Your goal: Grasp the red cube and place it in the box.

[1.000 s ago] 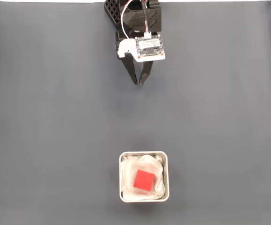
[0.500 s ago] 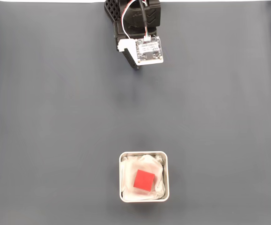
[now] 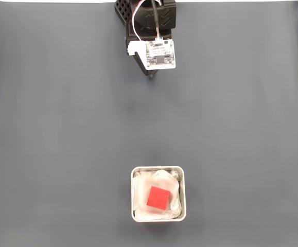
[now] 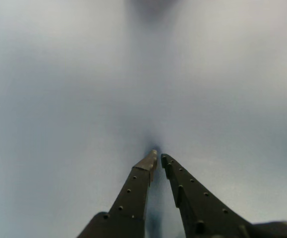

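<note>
The red cube (image 3: 158, 198) lies inside the box (image 3: 158, 170), a square light grey container with a white wrinkly lining, near the bottom middle of the fixed view. My gripper (image 3: 150, 75) is far from it at the top, folded back under the arm, mostly hidden beneath the white camera board. In the wrist view the two black fingers (image 4: 133, 191) come up from the bottom edge and their tips nearly meet; the gripper (image 4: 159, 157) is shut with nothing between them, just above the bare grey mat.
A dark grey mat (image 3: 61, 128) covers the whole table. The arm's black base (image 3: 146, 13) stands at the top middle edge. A pale strip (image 3: 46, 1) runs along the mat's top border.
The arm has drawn back toward its base, and the fingers, seen slightly spread a second ago, have tucked under the camera board. Cube and box have not moved.
</note>
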